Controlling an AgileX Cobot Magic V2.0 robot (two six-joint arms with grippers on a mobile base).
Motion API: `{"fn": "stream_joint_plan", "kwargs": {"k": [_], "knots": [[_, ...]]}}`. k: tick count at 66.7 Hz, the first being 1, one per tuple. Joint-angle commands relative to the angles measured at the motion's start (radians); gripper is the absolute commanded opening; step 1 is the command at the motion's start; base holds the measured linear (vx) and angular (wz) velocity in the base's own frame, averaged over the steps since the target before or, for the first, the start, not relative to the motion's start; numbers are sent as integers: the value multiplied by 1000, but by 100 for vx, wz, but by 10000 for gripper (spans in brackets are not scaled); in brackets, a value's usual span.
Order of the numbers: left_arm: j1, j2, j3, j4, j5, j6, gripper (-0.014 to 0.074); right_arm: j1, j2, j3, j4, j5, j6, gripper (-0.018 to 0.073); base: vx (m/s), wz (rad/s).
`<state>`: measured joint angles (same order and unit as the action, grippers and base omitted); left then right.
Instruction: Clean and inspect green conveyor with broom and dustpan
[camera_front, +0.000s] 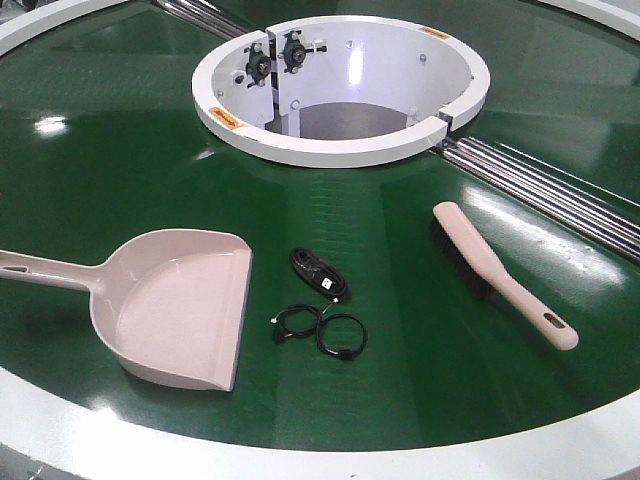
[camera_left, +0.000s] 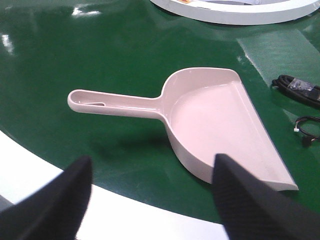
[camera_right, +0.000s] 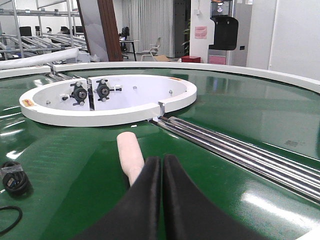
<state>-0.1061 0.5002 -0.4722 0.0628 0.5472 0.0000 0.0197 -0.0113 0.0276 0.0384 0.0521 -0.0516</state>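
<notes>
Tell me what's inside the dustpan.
The dustpan is empty, its whole bowl bare in the front view. In the left wrist view, a left tool finger hides one patch near its lip.

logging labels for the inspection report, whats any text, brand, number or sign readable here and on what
No text can be read in any view.
orange stickers on the white ring: too small to read.
white tag on the black cable bundle: blurred.
pink sign in the background: blurred.
dustpan and broom: no marking visible.
</notes>
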Motion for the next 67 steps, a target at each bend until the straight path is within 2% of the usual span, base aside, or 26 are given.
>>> {"fn": "stream_joint_plan", "kwargs": {"k": [1,11,18,28,31,41,49,52,57,67], "knots": [[4,11,-37,-9,-60,0,565,-7,-11,3,-4,-77,-1,-8,0,0],[4,22,-80,48,-71,0,554,-7,-11,3,-4,-77,-1,-8,0,0],[4,96,-214,103,20,0,537,-7,-11,3,-4,-77,-1,-8,0,0],[4,309,-453,180,222,26,506,-7,-11,3,-4,-77,-1,-8,0,0],[4,381,-523,185,261,76,500,-7,-11,3,-4,-77,-1,-8,0,0],[4,610,-744,165,354,319,491,-7,-11,3,-4,-77,-1,-8,0,0],[4,767,-894,148,385,418,491,-7,-11,3,-4,-77,-1,-8,0,0],[4,817,-932,150,376,455,491,-7,-11,3,-4,-77,-1,-8,0,0],[4,890,-963,149,356,562,491,-7,-11,3,-4,-77,-1,-8,0,0],[-1,976,-965,138,402,815,491,-7,-11,3,-4,-77,-1,-8,0,0]]}}
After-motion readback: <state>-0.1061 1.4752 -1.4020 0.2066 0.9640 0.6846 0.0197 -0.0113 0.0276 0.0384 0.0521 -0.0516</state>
